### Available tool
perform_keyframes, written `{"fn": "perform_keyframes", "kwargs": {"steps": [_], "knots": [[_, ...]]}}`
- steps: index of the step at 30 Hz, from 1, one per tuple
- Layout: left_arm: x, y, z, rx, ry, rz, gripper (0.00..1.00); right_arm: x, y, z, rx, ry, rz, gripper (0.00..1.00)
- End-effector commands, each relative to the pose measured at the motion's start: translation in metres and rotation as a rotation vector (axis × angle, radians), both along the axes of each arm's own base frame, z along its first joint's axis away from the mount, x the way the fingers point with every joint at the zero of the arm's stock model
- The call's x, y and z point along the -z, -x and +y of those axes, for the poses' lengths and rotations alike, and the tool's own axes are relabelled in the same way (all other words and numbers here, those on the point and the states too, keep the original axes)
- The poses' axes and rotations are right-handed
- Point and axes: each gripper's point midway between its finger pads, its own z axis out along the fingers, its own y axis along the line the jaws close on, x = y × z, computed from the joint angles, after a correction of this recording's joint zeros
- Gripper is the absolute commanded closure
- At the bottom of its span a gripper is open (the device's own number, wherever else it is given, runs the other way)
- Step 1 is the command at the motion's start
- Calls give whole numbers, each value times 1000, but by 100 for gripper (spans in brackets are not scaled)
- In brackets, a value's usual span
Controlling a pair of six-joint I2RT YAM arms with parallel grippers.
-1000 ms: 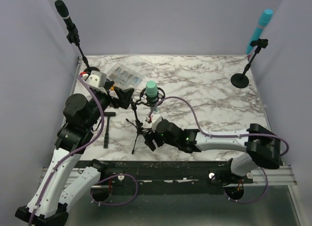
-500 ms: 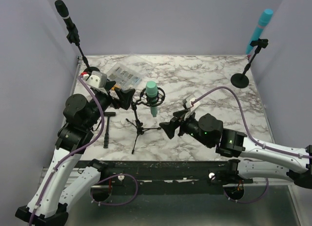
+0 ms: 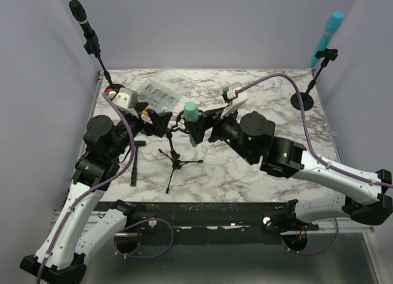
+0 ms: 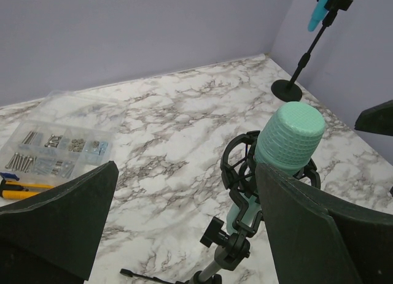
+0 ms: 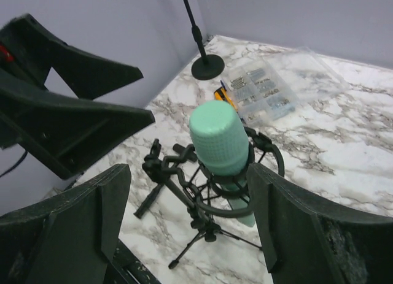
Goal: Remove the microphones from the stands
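Atop the stand (image 3: 175, 162): microphone (image 3: 191, 116), long axis approx. upright, green head up. Left gripper (image 3: 163, 123) sits just left of the stand's top, right gripper (image 3: 210, 122) just right; both spread wide, holding nothing. Right looks better placed (mic centred betw. its fingers). Vs. a second ago: right arm swung up from the stand's near side; left unmoved.

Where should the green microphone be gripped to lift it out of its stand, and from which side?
Grip the green microphone by its bare head above the black shock mount, which cages its lower body. Come from the side, fingers straddling the roughly upright head.
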Motion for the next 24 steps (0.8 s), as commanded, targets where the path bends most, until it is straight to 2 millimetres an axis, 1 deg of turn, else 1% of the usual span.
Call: {"fn": "perform_keyframes", "kwargs": {"steps": [1,5,8,10,12,14,21,24], "knots": [[-4,3,-4,23,14,-12,2,3,-11,6,68,76,35,16],[-5,4,-3,15,15,-13,2,5,-19,15,93,96,37,17],[-7,6,-2,11,19,-18,1,14,-25,20,116,149,31,19],[-8,6,1,-5,26,-21,1,17,-30,20,142,168,22,21],[-10,7,6,-27,32,-30,2,18,-34,19,166,173,12,27],[-11,8,9,-43,37,-32,1,18,-37,19,178,175,-1,30],[-14,10,10,-42,44,-40,2,20,-45,20,219,201,-29,35],[-15,11,9,-38,46,-41,1,24,-48,21,231,223,-39,36]]}}
